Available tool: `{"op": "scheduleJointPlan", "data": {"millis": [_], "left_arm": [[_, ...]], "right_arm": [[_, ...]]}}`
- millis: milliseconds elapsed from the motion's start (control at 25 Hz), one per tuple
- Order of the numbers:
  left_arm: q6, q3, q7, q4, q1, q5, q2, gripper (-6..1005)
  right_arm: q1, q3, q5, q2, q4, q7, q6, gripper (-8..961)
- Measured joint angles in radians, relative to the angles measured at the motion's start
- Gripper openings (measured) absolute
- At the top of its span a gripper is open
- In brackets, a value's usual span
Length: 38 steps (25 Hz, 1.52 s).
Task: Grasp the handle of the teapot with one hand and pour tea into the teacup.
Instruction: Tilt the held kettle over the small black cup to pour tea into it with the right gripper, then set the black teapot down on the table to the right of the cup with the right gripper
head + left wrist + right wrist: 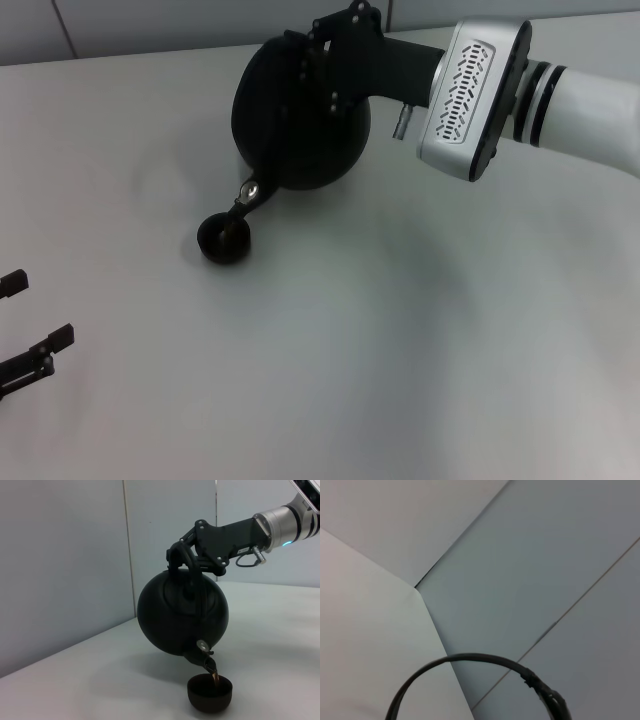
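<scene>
My right gripper (325, 45) is shut on the black arched handle (188, 567) of the round matte-black teapot (300, 115) and holds it lifted and tilted, spout (204, 656) down. A thin brown stream of tea (216, 679) runs from the spout into the small dark teacup (210, 694), which stands on the table right under the spout. The cup also shows in the head view (225, 240), left of centre. The right wrist view shows only an arc of the handle (470, 659). My left gripper (30, 315) is open and empty at the near left edge.
The white table (400, 350) runs under everything. Grey wall panels (65, 555) stand behind the teapot at the table's far edge. The right arm's silver wrist (470, 95) reaches in from the right.
</scene>
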Motion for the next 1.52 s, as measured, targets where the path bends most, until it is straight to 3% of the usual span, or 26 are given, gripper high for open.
{"op": "scheduleJointPlan", "data": {"millis": [360, 600, 920, 1200, 1520], "left_arm": [[-0.003, 0.000, 0.000, 0.000, -0.004, 0.002, 0.000, 801], [-0.001, -0.002, 0.000, 0.000, -0.004, 0.002, 0.001, 800], [0.000, -0.003, -0.002, 0.000, -0.005, 0.004, 0.004, 800], [0.000, -0.003, -0.002, 0.004, -0.007, 0.007, 0.005, 800], [0.000, -0.003, -0.002, 0.014, -0.005, 0.007, 0.001, 800]], "right_arm": [[-0.001, 0.002, 0.003, -0.001, -0.001, 0.062, 0.004, 76], [-0.023, 0.001, -0.006, -0.010, -0.049, 0.405, 0.036, 77], [-0.141, 0.033, 0.014, -0.011, -0.134, 0.740, 0.030, 77], [-0.225, 0.127, 0.030, -0.011, -0.141, 0.777, -0.001, 77], [-0.274, 0.151, 0.030, -0.009, -0.135, 0.758, -0.032, 77]]}}
